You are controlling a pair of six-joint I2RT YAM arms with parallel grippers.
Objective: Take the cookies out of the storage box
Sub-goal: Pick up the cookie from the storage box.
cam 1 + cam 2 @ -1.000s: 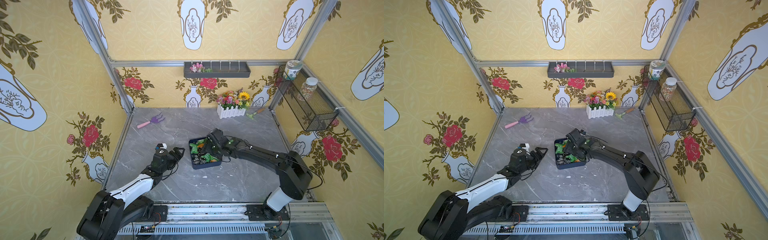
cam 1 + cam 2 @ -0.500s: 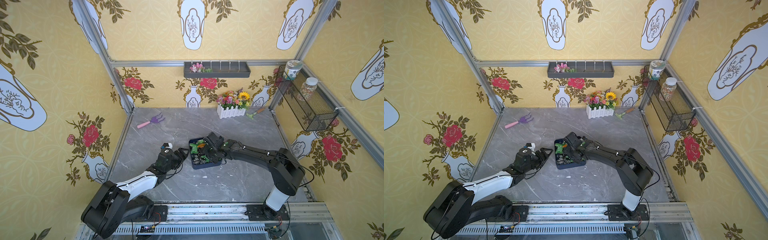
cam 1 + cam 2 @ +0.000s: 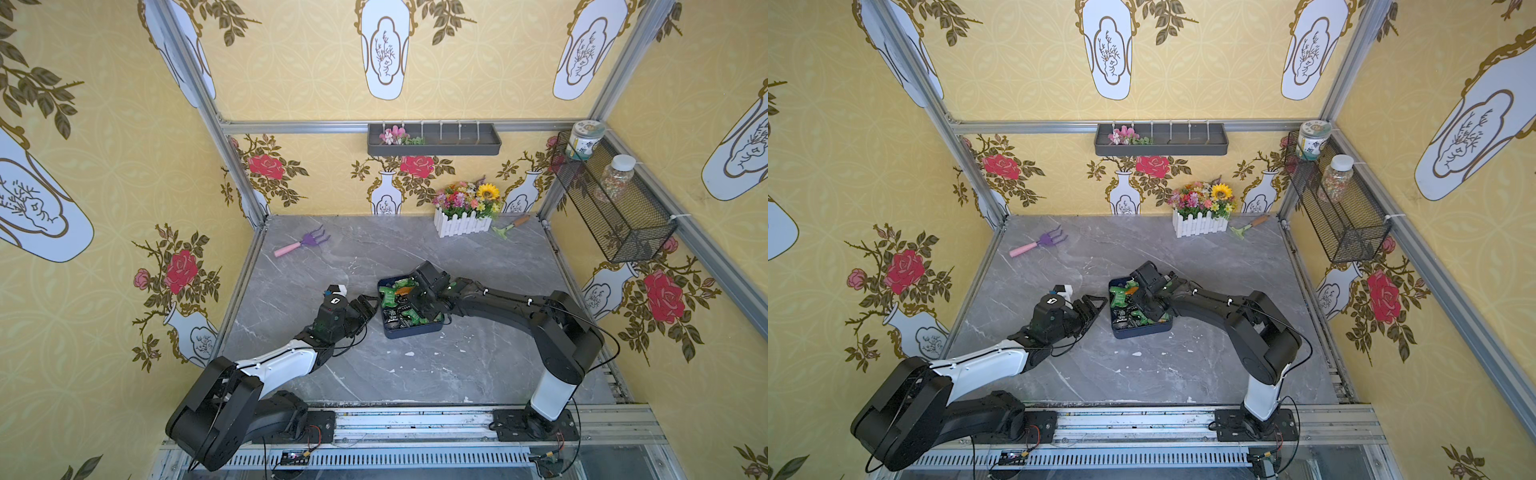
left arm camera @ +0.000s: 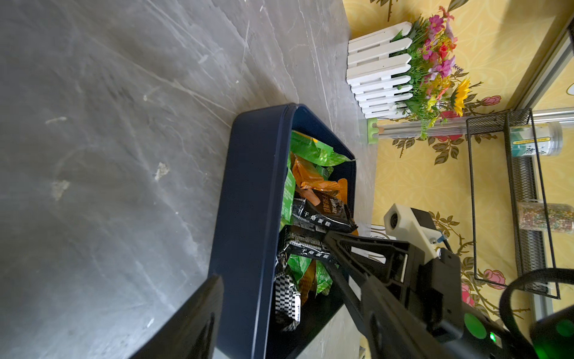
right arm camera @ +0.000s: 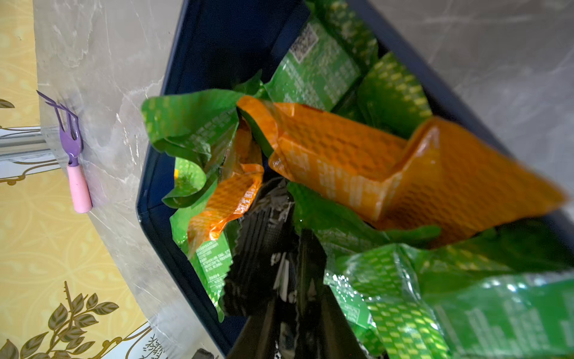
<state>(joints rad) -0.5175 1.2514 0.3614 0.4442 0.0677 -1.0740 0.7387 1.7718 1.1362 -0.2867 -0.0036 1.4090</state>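
Note:
The dark navy storage box [image 3: 411, 330] [image 3: 1142, 330] sits mid-table, and several green, orange and black cookies [image 3: 392, 297] [image 5: 338, 161] lie jumbled inside it. My right gripper [image 3: 415, 305] [image 5: 295, 289] reaches into the box from the right, shut on a black cookie packet [image 5: 264, 236] [image 4: 323, 214]. My left gripper [image 3: 370, 309] [image 4: 292, 286] is open at the box's left wall [image 4: 248, 202]. One of its fingers [image 4: 192, 314] is outside the wall, and the other is over the inside. It holds nothing.
A purple-and-pink toy rake [image 3: 305, 242] lies at the back left. At the back right stand a white fence planter with flowers [image 3: 463, 216] and a small trowel [image 3: 509, 227]. A grey wall tray [image 3: 434, 139] and a black mesh basket [image 3: 615, 208] with jars hang on the walls.
My left gripper has moved right, up to the box's left wall. The right gripper has pushed deeper into the box and closed on a black packet.

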